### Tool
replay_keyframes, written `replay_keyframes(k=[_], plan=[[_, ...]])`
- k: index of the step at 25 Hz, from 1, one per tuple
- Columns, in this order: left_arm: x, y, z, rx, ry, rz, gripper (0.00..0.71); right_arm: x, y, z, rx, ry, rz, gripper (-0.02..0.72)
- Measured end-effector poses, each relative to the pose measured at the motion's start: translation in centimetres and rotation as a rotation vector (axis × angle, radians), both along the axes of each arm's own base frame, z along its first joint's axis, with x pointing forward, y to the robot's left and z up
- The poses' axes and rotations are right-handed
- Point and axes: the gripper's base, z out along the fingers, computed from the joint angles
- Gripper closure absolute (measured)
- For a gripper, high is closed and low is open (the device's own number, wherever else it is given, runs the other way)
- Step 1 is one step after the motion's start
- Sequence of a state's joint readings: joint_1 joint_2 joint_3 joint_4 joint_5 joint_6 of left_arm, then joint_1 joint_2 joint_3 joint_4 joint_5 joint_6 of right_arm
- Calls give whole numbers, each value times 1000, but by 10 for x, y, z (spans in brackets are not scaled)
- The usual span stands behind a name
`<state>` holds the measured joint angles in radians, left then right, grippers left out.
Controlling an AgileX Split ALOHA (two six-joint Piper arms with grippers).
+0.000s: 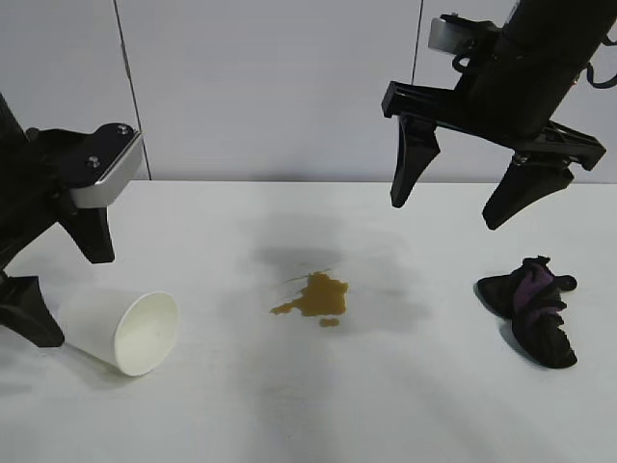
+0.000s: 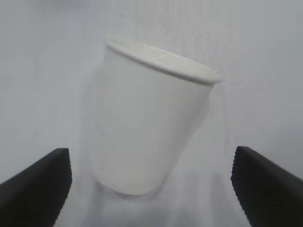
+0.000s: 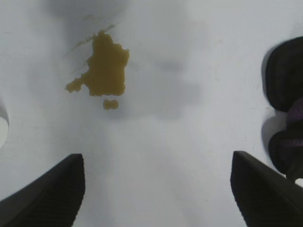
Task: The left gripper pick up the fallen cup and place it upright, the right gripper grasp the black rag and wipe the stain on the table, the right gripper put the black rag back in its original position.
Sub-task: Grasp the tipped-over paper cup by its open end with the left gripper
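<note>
The white paper cup (image 1: 145,333) lies on its side at the table's (image 1: 289,415) front left, mouth towards the stain. My left gripper (image 1: 77,301) is open just behind the cup's base, one finger on either side and neither touching. In the left wrist view the cup (image 2: 151,118) fills the space ahead of the two black fingertips (image 2: 47,184). The yellow-brown stain (image 1: 313,297) lies mid-table. A bunched black rag (image 1: 535,309) with purple folds rests at the right. My right gripper (image 1: 444,213) hangs open and empty, high between stain and rag; its wrist view shows the stain (image 3: 106,66) and the rag (image 3: 286,127).
A plain grey wall stands behind the table. The white tabletop runs bare between cup, stain and rag and along its front edge.
</note>
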<state>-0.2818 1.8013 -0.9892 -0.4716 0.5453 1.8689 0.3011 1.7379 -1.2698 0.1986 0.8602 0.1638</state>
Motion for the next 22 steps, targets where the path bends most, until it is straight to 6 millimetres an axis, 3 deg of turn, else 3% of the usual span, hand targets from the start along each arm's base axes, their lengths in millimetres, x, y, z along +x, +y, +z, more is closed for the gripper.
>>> replay_keyframes(k=[6,14,17,22], plan=[[0,-2,-2,-26,-53,-35,53,0,0,0,0,0,1,126],[7,-3,-40,-11,14,5,53,0,0,0,0,1,1,126],[11,-3,-43,-21,-9,50,56,0,0,0,-1,3,1,126],[13,-5,-42,-62,-11,114,121,0,0,0,-1,4,2,126]])
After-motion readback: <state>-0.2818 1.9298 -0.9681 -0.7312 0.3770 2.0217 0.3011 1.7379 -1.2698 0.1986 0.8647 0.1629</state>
